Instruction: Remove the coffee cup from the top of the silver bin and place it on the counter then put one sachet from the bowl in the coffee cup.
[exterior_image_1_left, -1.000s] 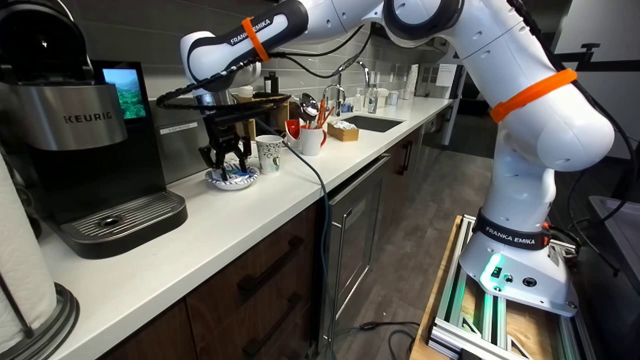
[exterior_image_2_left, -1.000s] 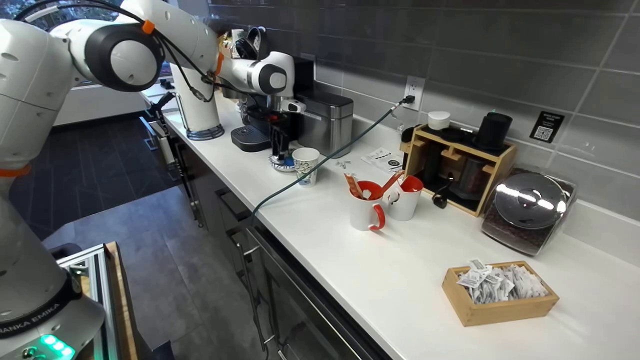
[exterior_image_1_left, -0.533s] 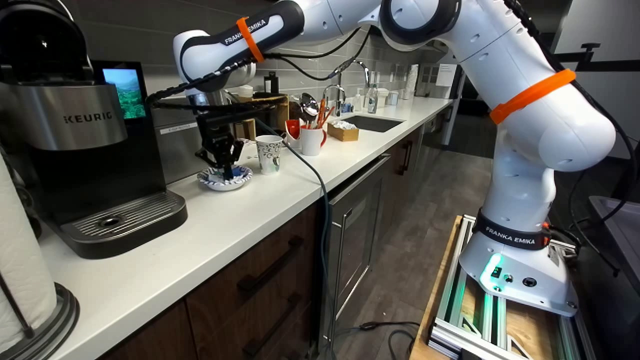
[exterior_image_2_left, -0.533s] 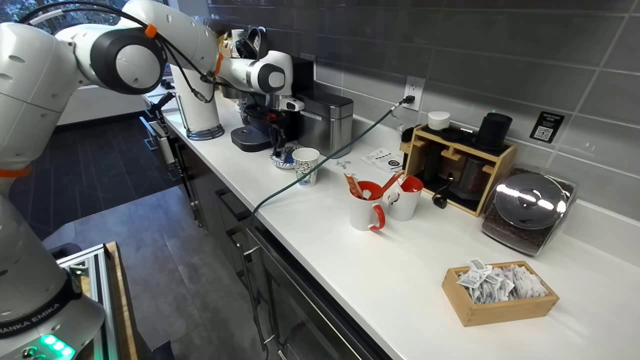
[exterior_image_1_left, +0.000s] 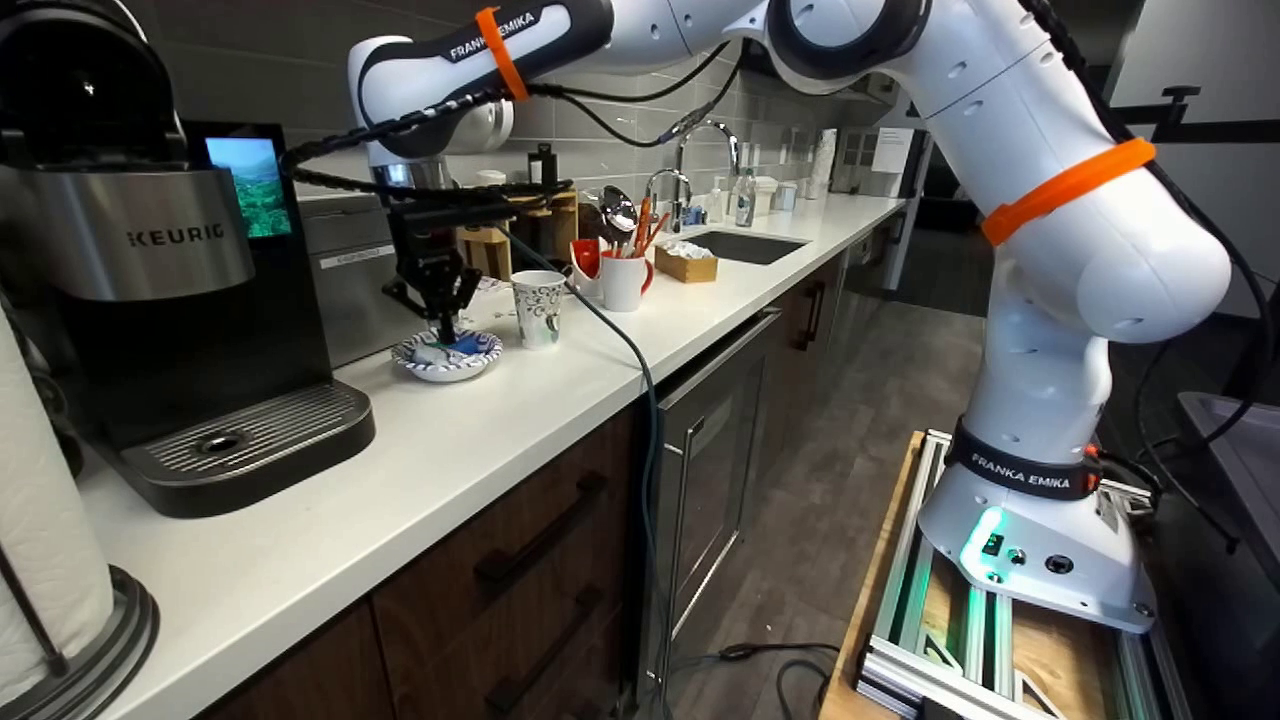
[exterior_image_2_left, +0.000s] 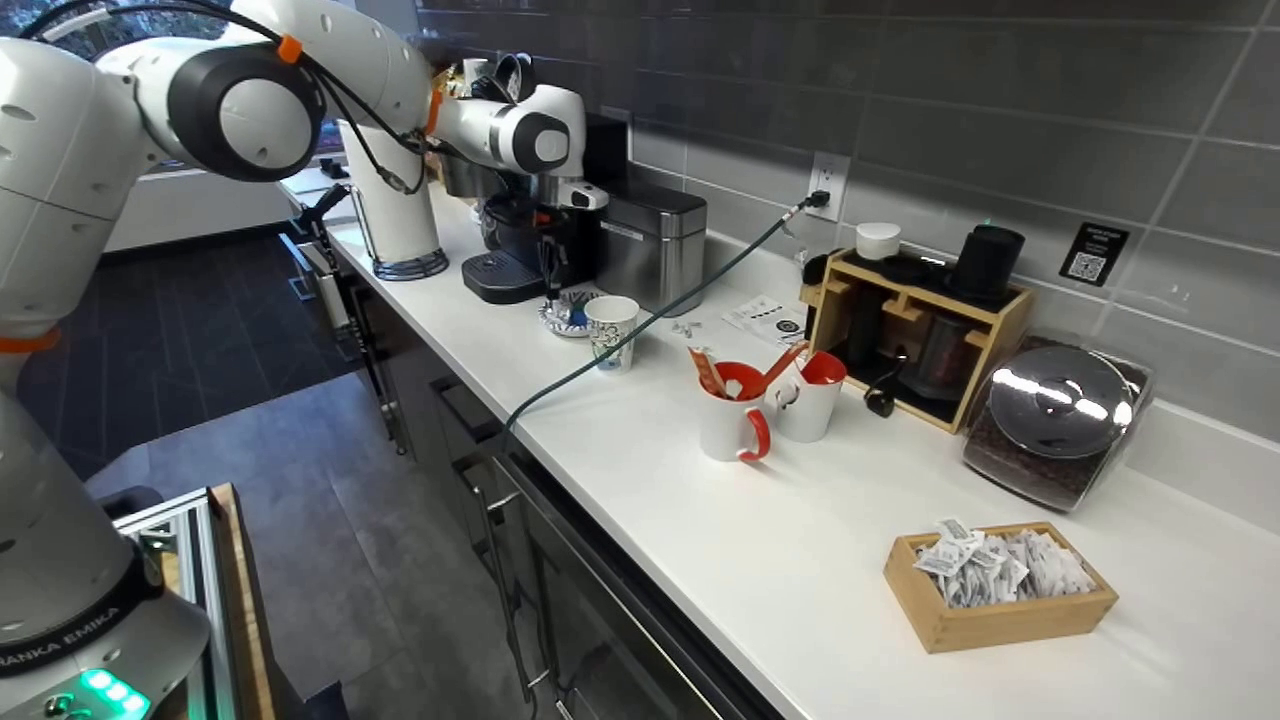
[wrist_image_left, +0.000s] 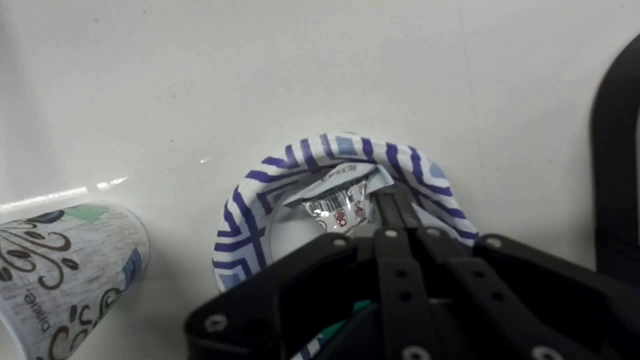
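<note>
Black gripper (wrist_image_left: 395, 199) sits higher now, jaws pressed together by sachet (wrist_image_left: 340, 200); can't tell if pinched, check before cup (wrist_image_left: 75, 265).

Arm (exterior_image_1_left: 1010, 110): white shell, small round recesses (exterior_image_1_left: 956, 70), dark joint rings (exterior_image_2_left: 195, 110)
Straps (exterior_image_1_left: 1070, 190): orange, 2 showing in an exterior view
Forearm panel (exterior_image_1_left: 490, 45): black, FRANKA EMIKA in white
Base (exterior_image_1_left: 1090, 560): white, black collar (exterior_image_1_left: 1030, 474), same lettering, green-lit strip (exterior_image_1_left: 980, 538)
Cables (exterior_image_1_left: 692, 121): black, 1 with a ribbed surface
Gripper (wrist_image_left: 396, 205): black links, pale screw heads (wrist_image_left: 216, 322)
</note>
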